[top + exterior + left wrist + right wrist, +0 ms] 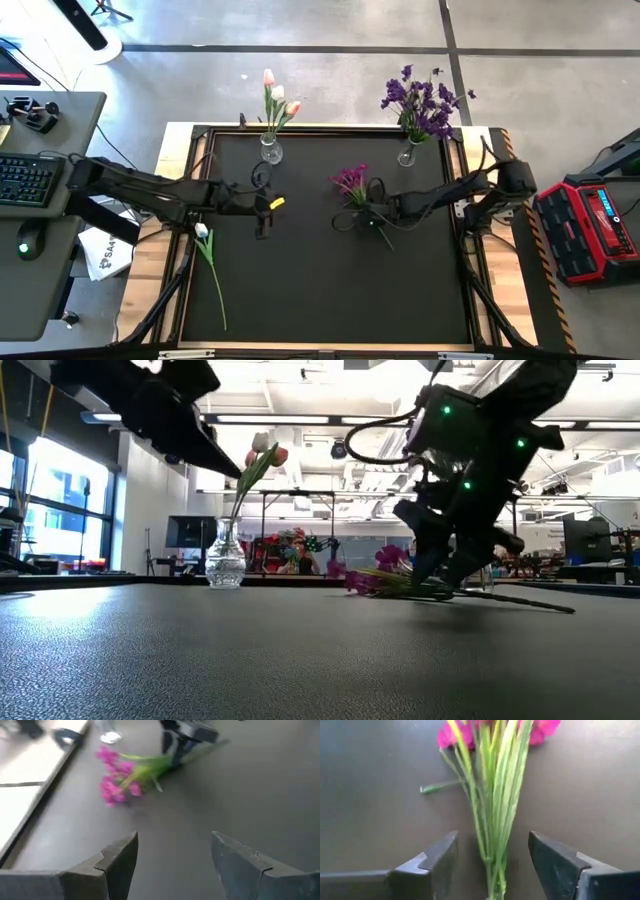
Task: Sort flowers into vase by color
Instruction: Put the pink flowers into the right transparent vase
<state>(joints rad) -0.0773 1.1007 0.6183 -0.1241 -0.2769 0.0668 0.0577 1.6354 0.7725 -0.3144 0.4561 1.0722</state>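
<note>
**A:** While the right gripper [490, 865] sits low over the magenta flower bunch [352, 184], are its fingers actually on the stems?

**B:** No. In the right wrist view both dark fingers stand apart, with the green stems running between them and not pinched. The bunch lies flat on the black table mat [300, 290], near the middle, blooms pointing toward the far edge.

**A:** And the left gripper [172, 865]?

**B:** Spread wide and empty, hovering above the mat on its own side, looking across at the bunch. A white tulip [203, 233] lies on the mat just beside that arm, stem trailing toward the near edge.

**A:** Where are the vases?

**B:** Two glass ones on the far edge: the left vase [270, 152] holds white and pink tulips, the right vase [407, 155] holds the purple blooms [420, 102].

**A:** What could spoil things from here?

**B:** My guess is the grip. The stems fan out loosely, so a closing pinch may catch only some, and the rest would droop or slip free on the lift. Clamping so close to the mat could also scrape the fingertips along it. Later, a bushy bunch swung at a slim vase could tip it over.
</note>
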